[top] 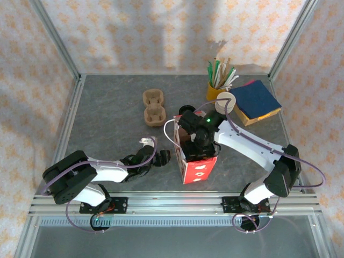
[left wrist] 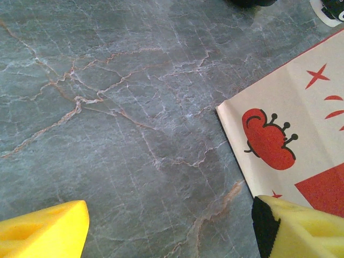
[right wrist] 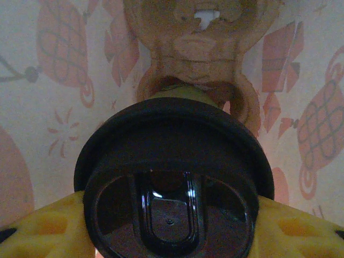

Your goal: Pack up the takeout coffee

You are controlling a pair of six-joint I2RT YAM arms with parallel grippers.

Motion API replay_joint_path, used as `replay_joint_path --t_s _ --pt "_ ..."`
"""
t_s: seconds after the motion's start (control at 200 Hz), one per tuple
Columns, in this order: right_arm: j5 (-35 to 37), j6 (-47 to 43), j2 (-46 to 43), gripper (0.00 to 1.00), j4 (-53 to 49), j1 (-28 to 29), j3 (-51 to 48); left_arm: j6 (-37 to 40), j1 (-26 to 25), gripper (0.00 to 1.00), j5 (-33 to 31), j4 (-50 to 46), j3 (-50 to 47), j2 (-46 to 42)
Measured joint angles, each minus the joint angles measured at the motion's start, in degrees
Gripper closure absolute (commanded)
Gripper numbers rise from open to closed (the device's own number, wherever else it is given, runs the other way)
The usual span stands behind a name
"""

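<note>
**Coffee**: black lid facing the wrist camera, inside the red-and-white bag, with printed bag walls on every side of it.

**Right gripper**: clamped on the cup, one yellow finger pressed to each side of the lid rim. Deeper in the bag, beyond the cup, lies a brown moulded piece. Whether the cup touches it or the bag's floor cannot be told. Seen from above, the right arm reaches down through the bag's mouth and hides the cup.

**Left gripper**: just beside the bag's left wall, jaws well apart and empty. Its wrist view shows bare table between its fingers, with the bag's printed side at right.

**Carrier**: on the table to the left of the bag's back end, close to it.

**Progress, as judged:** the cup is in the bag but not yet let go. What is left is to set it down, open the right gripper and lift the arm out without tipping cup or bag.
</note>
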Motion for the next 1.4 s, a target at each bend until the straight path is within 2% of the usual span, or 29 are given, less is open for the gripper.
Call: replay_joint_path --t_s 0.41,0.566,0.646,0.776,0.916,1.041,1.176,1.321,1.402 --pt "0.2 0.0 0.0 0.45 0.0 0.0 -1.0 0.0 0.0 0.21 0.0 -0.1 0.0 0.0" --pt "0.3 0.0 -0.3 0.45 0.0 0.0 -1.0 0.2 0.3 0.19 0.2 -3.0 1.2 -1.3" --pt "0.4 0.0 -0.4 0.45 0.0 0.0 -1.0 0.7 2.7 0.19 0.9 -5.1 1.1 -2.9" --pt "0.6 0.0 -0.4 0.45 0.0 -0.1 -1.0 1.6 9.7 0.16 0.9 -9.6 -0.4 -9.6" --pt "1.1 0.0 -0.4 0.45 0.0 -0.2 -1.0 4.3 11.8 0.13 1.9 -11.8 -0.5 -16.8" --pt "1.3 -0.2 -0.4 0.45 0.0 -0.2 -1.0 8.7 13.9 0.13 6.3 -8.6 -0.5 -18.7" --pt "1.5 -0.7 -0.4 0.45 -0.1 -0.2 -0.9 14.3 16.7 0.16 13.2 2.0 -1.4 -15.0" --pt "1.6 -1.1 0.0 0.45 -0.2 -0.2 -0.2 23.3 16.9 0.26 23.9 11.6 -1.4 -8.4" --pt "1.7 -1.3 0.2 0.45 -0.2 -0.3 -0.1 28.2 17.0 0.27 30.7 16.9 -1.4 -4.9"
